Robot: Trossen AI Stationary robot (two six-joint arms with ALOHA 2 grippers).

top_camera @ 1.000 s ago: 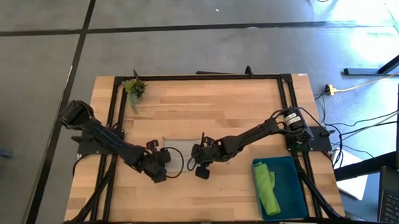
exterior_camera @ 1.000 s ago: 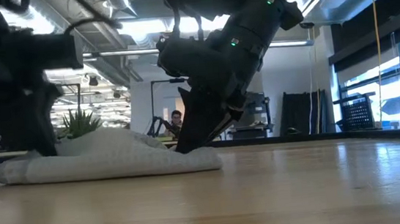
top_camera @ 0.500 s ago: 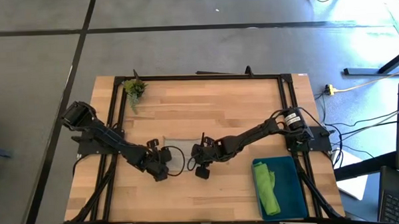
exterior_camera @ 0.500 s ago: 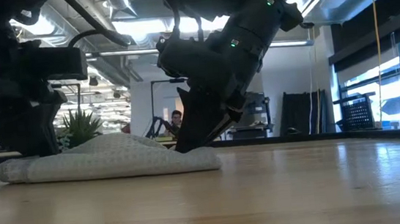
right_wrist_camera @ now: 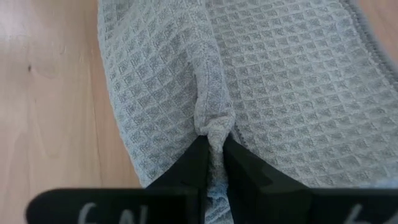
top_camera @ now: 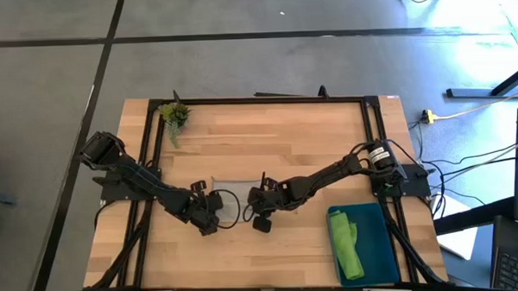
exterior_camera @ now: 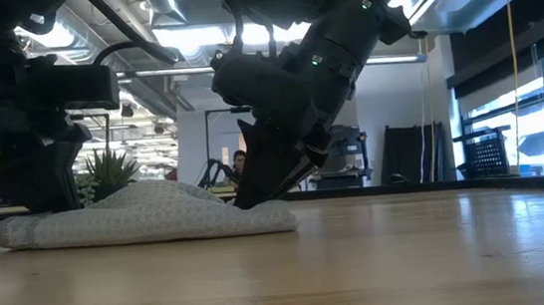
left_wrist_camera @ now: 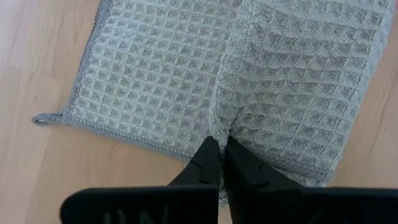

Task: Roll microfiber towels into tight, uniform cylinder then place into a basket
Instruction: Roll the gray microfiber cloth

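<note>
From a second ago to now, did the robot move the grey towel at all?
Barely. The grey towel crept slightly toward the left arm's side as both arms nudged it. The right fingers and left fingers stay pinched on its folds. The green towel stayed in the basket.

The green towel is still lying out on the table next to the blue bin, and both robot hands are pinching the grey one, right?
Not quite. The green towel lies inside the blue bin, not beside it; the high view shows this. The rest holds: the left gripper and right gripper each pinch the grey towel.
</note>
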